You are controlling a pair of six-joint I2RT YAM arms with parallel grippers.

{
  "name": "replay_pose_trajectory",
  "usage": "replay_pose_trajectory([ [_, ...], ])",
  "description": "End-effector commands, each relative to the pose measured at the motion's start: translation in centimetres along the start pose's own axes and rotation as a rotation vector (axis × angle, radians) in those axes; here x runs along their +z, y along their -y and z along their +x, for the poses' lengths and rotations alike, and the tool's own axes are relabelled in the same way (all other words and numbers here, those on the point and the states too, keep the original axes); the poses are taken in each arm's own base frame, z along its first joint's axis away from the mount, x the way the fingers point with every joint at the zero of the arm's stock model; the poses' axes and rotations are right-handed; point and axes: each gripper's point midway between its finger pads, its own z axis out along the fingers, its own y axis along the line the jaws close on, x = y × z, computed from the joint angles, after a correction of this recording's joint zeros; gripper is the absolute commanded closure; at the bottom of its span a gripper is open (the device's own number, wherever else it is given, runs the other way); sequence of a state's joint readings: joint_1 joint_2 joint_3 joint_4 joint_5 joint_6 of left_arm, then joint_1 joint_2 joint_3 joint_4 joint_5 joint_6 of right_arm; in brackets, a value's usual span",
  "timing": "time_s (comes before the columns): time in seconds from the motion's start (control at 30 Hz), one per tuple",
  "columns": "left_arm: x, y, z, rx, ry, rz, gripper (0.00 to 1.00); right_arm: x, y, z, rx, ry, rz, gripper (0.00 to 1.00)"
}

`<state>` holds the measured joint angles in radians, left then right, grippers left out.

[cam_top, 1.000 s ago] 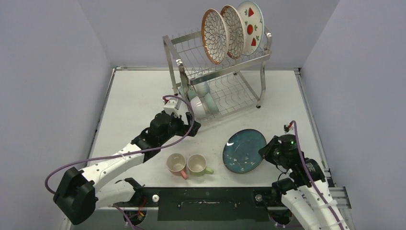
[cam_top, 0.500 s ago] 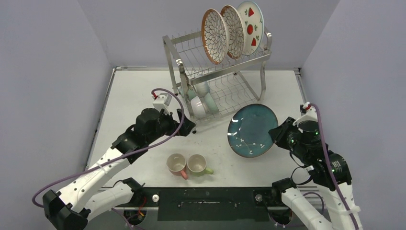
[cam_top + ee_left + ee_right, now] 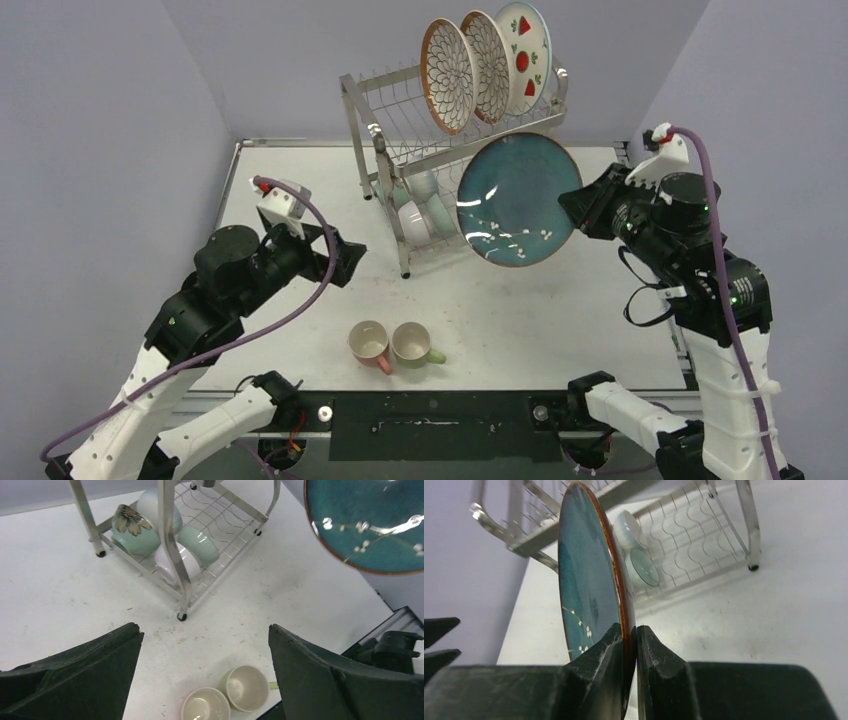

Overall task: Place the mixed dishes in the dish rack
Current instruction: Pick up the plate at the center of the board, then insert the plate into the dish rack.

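**Teal Plate Held Aloft Beside the Rack**

A teal plate [image 3: 515, 200] with a brown rim is gripped at its edge by the clenched right jaws. It is held nearly upright above the counter [image 3: 290, 190], in front of the dish rack [image 3: 390, 200]. The left jaws are spread wide with nothing between them, and are held over the counter to the left of the rack. Two petal-pattern plates [image 3: 447, 77] and a strawberry plate [image 3: 525, 50] are slotted on the upper tier. Mint-green and white bowls [image 3: 132, 530] are lodged in the lower tier. A pink mug [image 3: 370, 344] and a green mug [image 3: 412, 343] are seen upright and touching near the counter's near edge.
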<state>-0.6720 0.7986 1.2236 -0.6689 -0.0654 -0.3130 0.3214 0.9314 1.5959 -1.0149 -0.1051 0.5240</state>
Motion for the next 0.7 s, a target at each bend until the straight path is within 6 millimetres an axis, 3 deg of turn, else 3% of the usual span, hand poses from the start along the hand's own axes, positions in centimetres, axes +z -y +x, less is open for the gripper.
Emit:
replay_pose_trajectory([
  [0.0, -1.6, -2.7, -0.1, 0.154, 0.027, -0.099, 0.03, -3.2, -7.8, -11.1, -0.022, 0.337, -0.292, 1.00],
  [0.4, -0.9, -7.9, 3.4, 0.203, 0.062, -0.312, 0.03, -0.6, -13.8, -21.6, -0.020, 0.532, -0.422, 1.00],
  [0.57, -0.7, -8.7, 4.5, 0.201, 0.055, -0.335, 0.03, 1.3, -15.5, -23.2, -0.028, 0.601, -0.392, 1.00],
  [0.67, -0.6, -9.3, 4.9, 0.202, 0.039, -0.351, 0.03, 2.8, -16.7, -23.1, -0.049, 0.627, -0.339, 1.00],
])
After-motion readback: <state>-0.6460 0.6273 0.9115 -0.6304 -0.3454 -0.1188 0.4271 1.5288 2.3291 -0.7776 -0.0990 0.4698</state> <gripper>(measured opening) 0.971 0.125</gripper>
